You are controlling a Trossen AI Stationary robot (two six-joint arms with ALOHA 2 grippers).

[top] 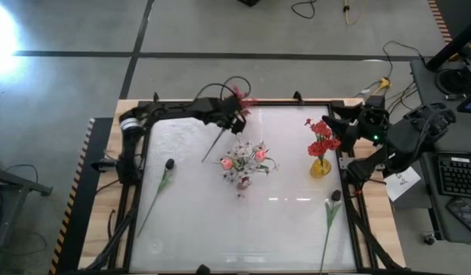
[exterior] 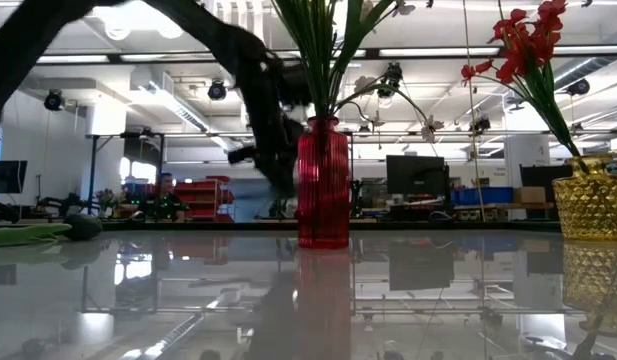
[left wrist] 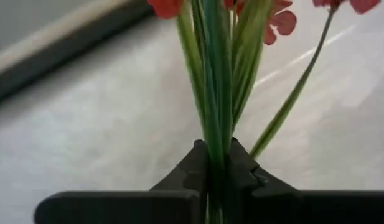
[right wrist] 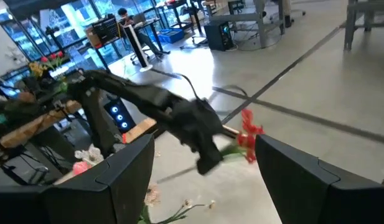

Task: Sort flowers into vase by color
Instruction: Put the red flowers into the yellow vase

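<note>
**Red spray pinched low on its stalks, and a long way from its vase**

Green stalks are what the left gripper has closed on: in its wrist view the two dark fingers meet tight around a thin bundle of them, with red petals fanning out just beyond. From above, that gripper sits near the table's far edge, left of centre, the red-blossom spray poking out past it and the long stem trailing back down toward the middle of the table.

I'd worry about three things. The bundle is several thin stalks, not one, so a stalk at the edge of the pinch could slip free once the arm swings. The trailing stem looks to hang close to the red vase in the centre, which already holds pink and white blooms; a careless sweep could snag them or tip the vase. And the matching reds stand in the yellow vase well off to the right, so dropping this spray into the nearer red vase would spoil the sort.

Two more flowers lie flat on the table, left and right, not yet sorted. Farther off, the right gripper waits at the table's right edge with its fingers spread wide, holding nothing.
</note>
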